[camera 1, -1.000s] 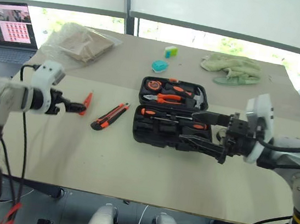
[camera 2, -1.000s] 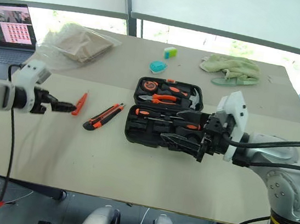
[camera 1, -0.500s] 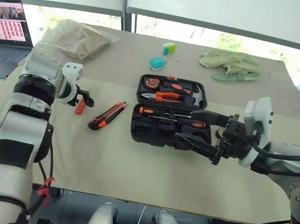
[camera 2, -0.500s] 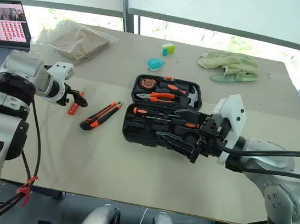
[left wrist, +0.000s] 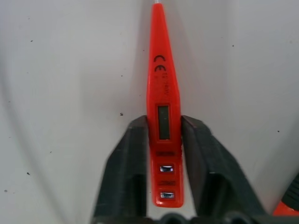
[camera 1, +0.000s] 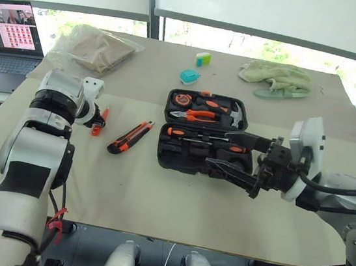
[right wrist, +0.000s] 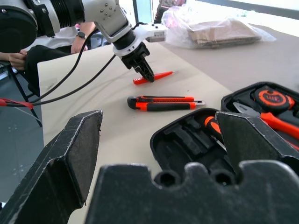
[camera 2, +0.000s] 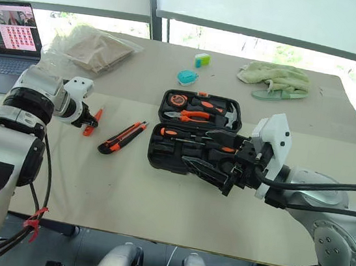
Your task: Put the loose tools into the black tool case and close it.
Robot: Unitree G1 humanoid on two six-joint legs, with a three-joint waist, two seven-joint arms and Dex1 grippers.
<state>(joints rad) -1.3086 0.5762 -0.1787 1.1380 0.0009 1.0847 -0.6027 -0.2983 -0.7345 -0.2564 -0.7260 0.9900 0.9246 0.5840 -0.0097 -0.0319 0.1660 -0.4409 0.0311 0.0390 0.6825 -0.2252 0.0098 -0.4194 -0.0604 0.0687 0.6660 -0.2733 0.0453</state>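
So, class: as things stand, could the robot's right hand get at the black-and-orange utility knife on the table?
Probably yes: the right hand is open, though the black tool case lies between it and the black-and-orange utility knife.

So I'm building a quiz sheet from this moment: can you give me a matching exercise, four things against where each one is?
Things:
1. slim orange screwdriver
2. utility knife
3. black tool case
4. green cloth

Places:
A. far right part of the table
B. open, in front of the right gripper
C. between the left gripper's fingers
D. loose on the table, left of the case

Pairs: 1-C, 2-D, 3-B, 4-A
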